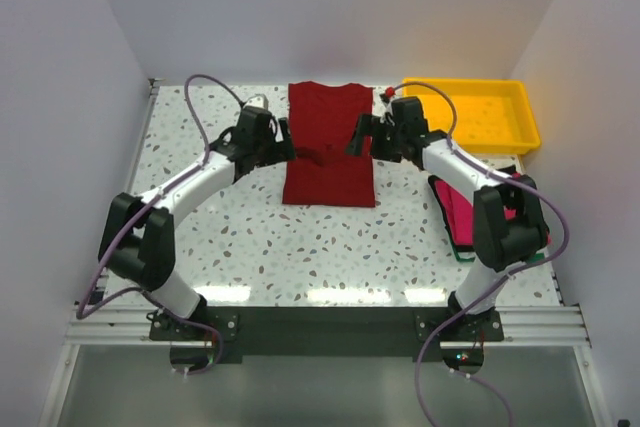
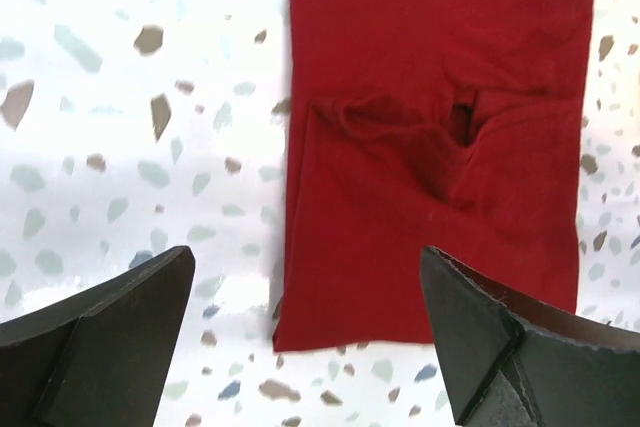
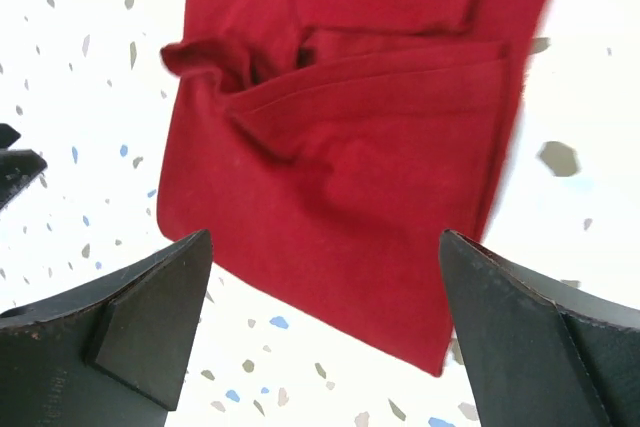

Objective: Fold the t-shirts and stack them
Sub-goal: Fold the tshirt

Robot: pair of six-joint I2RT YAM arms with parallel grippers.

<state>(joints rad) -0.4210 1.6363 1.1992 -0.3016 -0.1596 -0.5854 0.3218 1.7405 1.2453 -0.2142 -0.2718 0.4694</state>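
The maroon t-shirt [image 1: 329, 144] lies flat in the middle back of the table, folded into a long narrow strip with its sleeves tucked in. It also shows in the left wrist view [image 2: 430, 147] and in the right wrist view [image 3: 350, 137]. My left gripper [image 1: 284, 140] is open and empty at the shirt's left edge. My right gripper [image 1: 361, 135] is open and empty at its right edge. Both hover above the cloth. A stack with a magenta-pink shirt [image 1: 462, 209] on black and green cloth lies at the right, partly hidden by my right arm.
A yellow plastic tray [image 1: 481, 114] stands at the back right. White walls enclose the terrazzo table [image 1: 250, 237] on three sides. The arm bases sit at the near edge.
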